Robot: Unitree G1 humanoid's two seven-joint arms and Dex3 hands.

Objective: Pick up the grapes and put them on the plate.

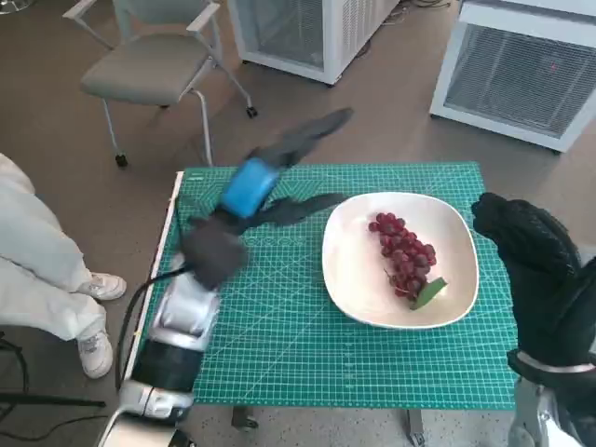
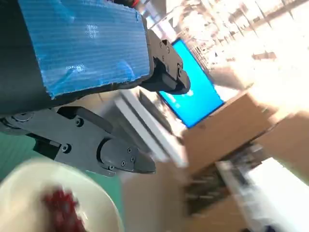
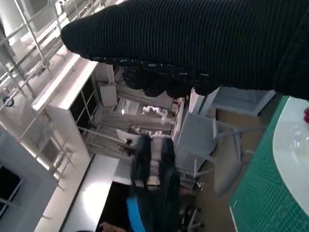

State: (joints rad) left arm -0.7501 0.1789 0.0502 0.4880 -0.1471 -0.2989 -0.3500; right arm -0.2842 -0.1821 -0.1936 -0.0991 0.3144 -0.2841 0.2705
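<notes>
Green cutting mat (image 1: pixel 279 326) covers the table in the head view, where the grapes (image 1: pixel 402 253) lie on the white plate (image 1: pixel 349 270) with a green leaf (image 1: pixel 428 293) at their near end, the left hand (image 1: pixel 270 177) raised beside the plate, fingers spread and empty, and the right hand (image 1: pixel 531 251) off the plate's other side. From the left wrist, black fingers (image 2: pixel 111 154) hang apart above the blurred plate (image 2: pixel 29 193) and grapes (image 2: pixel 63 208). From the right wrist, the glove (image 3: pixel 203 38) spans the top with the plate's rim (image 3: pixel 289 145) below; whether that hand is closed I cannot tell.
</notes>
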